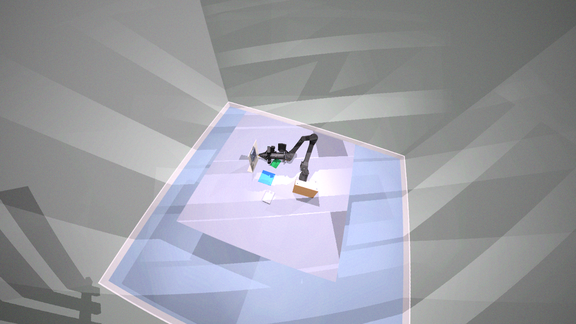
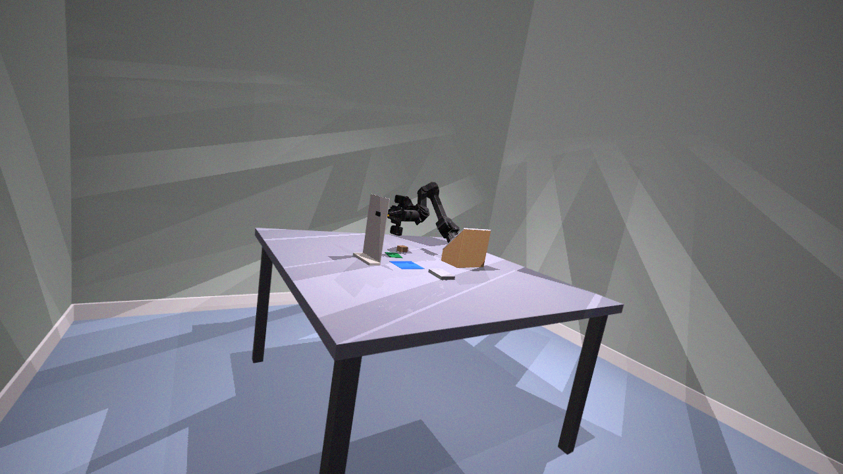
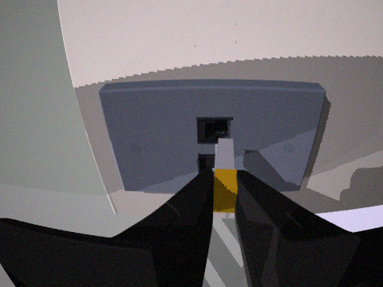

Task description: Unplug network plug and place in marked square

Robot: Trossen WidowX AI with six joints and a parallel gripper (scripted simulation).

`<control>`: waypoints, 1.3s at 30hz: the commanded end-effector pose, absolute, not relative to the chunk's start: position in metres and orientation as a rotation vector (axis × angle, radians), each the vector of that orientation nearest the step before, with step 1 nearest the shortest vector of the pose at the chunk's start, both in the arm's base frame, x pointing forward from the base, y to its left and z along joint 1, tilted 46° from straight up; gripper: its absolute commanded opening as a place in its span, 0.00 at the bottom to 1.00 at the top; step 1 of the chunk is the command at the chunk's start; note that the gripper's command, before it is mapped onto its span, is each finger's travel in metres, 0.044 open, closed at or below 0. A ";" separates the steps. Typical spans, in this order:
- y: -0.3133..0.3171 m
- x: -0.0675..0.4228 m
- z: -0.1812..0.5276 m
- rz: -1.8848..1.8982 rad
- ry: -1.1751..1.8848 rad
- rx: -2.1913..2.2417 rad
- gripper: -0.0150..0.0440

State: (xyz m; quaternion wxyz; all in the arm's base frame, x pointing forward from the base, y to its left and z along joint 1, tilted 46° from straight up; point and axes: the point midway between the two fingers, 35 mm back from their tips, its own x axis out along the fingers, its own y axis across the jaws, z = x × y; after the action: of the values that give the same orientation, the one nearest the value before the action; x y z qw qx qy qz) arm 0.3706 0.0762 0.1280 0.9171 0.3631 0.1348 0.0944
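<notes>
My gripper [image 1: 259,155] [image 2: 388,216] [image 3: 223,180] is shut on the plug, whose yellow body [image 3: 225,195] shows between the fingertips. Its pale front [image 3: 226,153] points at the blue-grey socket plate [image 3: 152,119] [image 1: 253,154] on the upright panel [image 3: 255,28] [image 2: 375,232]. The plate's dark opening shows up and left of the plug's front, so the plug appears out of it, close before the plate. The tab cannot be made out. A blue square [image 1: 266,177] [image 2: 406,264] and a smaller green patch [image 1: 275,163] [image 2: 393,255] lie on the table.
A tan slant-topped box [image 1: 304,191] [image 2: 468,250] stands by the arm's base. A flat pale box [image 1: 268,196] [image 2: 442,274] lies beyond the blue square from the panel. A small brown block [image 2: 402,248] is near the green patch.
</notes>
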 end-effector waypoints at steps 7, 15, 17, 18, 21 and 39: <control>0.076 0.364 0.128 0.193 0.275 0.745 0.25; 0.075 0.359 0.128 0.193 0.275 0.745 0.25; 0.075 0.358 0.127 0.193 0.275 0.745 0.25; 0.075 0.357 0.127 0.193 0.275 0.745 0.25; 0.075 0.356 0.127 0.193 0.275 0.745 0.25; 0.074 0.347 0.128 0.193 0.276 0.745 0.25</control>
State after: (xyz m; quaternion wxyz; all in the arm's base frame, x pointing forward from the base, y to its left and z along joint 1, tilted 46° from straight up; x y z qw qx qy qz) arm 0.3490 0.0742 0.1287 0.9174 0.3626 0.1332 0.0952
